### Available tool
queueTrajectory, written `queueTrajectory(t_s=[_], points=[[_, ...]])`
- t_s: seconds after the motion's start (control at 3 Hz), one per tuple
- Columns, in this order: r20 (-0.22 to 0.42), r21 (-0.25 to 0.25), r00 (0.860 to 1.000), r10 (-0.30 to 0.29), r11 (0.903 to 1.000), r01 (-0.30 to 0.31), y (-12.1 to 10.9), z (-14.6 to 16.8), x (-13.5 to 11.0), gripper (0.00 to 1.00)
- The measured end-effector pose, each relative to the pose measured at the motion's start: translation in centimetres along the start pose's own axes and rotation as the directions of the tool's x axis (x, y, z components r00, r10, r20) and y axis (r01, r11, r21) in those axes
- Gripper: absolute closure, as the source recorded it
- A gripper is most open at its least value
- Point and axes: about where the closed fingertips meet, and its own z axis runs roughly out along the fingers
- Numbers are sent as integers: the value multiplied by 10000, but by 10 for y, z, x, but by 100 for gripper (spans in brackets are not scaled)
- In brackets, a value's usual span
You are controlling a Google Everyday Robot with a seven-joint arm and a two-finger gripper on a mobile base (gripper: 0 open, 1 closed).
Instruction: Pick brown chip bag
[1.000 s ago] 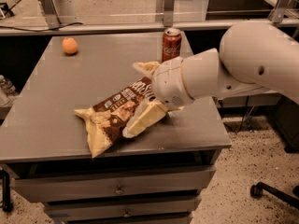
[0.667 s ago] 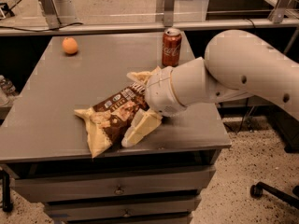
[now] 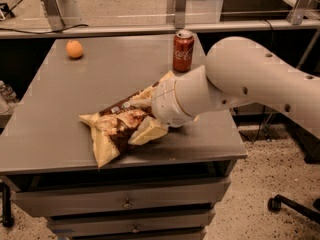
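Observation:
The brown chip bag (image 3: 114, 125) lies crumpled on the grey table (image 3: 60, 94), dark brown in the middle with pale tan ends, its left end near the front edge. My gripper (image 3: 144, 117) comes in from the right on a thick white arm (image 3: 235, 79) and sits low over the bag's right half. It is open, with one pale finger (image 3: 148, 132) on the bag's near side and the other on its far side. The bag rests on the table. The arm's wrist hides the bag's right end.
A red soda can (image 3: 183, 50) stands upright at the table's back right, just behind the arm. An orange (image 3: 74, 49) sits at the back left. The table has drawers below its front edge (image 3: 125, 202). A glass-railed counter runs behind.
The arm has swung further left and lower over the bag, so the gripper now straddles the bag's right half. The bag, can and orange have stayed put.

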Motion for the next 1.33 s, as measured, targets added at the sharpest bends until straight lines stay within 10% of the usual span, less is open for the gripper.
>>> queueTrajectory(t_s=[0.67,1.33], points=[[-201,253,9997,-139,9996,145,-19,-9,1,87],[-49,430,9973,728,9964,-725,-60,-33,-5,100]])
